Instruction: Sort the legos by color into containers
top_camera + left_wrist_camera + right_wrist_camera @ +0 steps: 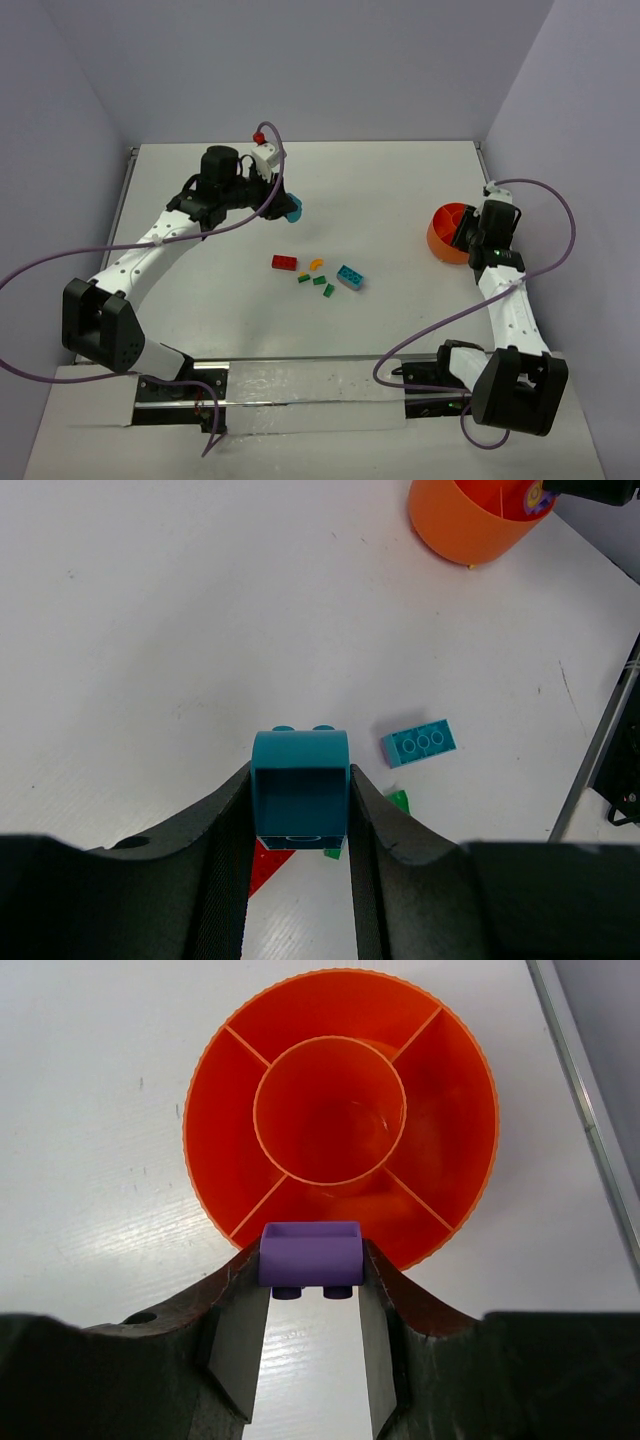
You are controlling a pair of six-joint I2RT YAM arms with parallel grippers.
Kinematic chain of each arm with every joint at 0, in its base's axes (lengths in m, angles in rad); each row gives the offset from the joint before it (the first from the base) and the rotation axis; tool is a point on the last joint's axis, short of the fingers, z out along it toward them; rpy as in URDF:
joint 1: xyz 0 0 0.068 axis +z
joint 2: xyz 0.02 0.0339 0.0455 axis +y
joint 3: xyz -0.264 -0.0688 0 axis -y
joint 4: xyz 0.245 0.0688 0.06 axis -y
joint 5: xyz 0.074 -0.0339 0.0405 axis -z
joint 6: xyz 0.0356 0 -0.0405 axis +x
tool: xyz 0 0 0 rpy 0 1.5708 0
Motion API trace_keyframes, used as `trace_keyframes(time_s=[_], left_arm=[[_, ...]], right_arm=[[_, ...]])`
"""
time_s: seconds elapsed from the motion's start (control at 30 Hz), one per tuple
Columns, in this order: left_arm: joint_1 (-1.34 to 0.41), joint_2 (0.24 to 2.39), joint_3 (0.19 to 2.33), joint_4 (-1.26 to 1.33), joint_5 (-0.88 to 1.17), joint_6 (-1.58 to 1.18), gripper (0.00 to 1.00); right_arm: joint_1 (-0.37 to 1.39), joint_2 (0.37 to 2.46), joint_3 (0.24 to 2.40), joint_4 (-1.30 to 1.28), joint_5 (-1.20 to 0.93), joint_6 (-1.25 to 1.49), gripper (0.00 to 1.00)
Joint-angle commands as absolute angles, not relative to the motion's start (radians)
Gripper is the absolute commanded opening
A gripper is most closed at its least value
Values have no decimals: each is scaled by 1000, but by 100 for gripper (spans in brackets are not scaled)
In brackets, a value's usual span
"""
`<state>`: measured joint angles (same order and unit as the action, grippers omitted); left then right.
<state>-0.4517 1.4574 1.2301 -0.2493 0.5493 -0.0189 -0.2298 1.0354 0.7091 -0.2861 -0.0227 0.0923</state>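
A teal brick (300, 765) sat clamped in the left gripper (300, 785), at 11 o'clock from the loose legos (318, 273) mid-tabletop (400, 190). The right gripper (310, 1272) pinched a purple brick (310, 1252) at the 6 o'clock rim of the orange bowl (225, 1150).

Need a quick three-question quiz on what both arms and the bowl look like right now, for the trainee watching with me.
1. True or false: the right pincer grips a purple brick.
2. What colour is the brick in the left pincer? A red, B teal, C green.
3. Fill in: around its round middle cup, the orange bowl has ___ outer compartments.

Key: 1 true; 2 B; 3 four.
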Motion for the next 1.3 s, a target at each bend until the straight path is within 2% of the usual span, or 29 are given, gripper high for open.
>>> trace_keyframes(time_s=[0.0,0.23,0.27,0.37,0.5,0.57,0.63,0.8,1.03,1.27], left_arm=[[-463,1464,1273,-206,541,-23,0],[-466,1467,1281,-210,537,-21,0],[-466,1466,1281,-210,537,-21,0],[-466,1459,1282,-214,567,-28,0],[-465,1437,1265,-204,726,-20,0],[-465,1431,1246,-176,895,-36,1],[-465,1431,1216,-100,1040,-107,0],[-465,1422,1139,211,1155,-385,0],[-466,1425,1048,605,1172,-708,0],[-474,1428,1025,669,1146,-756,0]], right_arm=[[-236,1008,696,-237,-11,84,47],[-236,1003,730,-282,-42,106,64],[-236,997,733,-293,-55,106,71],[-236,951,771,-346,-110,97,73],[-222,894,845,-361,-318,59,78],[-197,938,955,-380,-591,29,84],[-148,981,1005,-407,-702,23,87],[70,1093,1077,-427,-847,23,92],[233,1156,1032,-181,-1054,271,94],[338,1227,1116,-146,-1127,316,95]])
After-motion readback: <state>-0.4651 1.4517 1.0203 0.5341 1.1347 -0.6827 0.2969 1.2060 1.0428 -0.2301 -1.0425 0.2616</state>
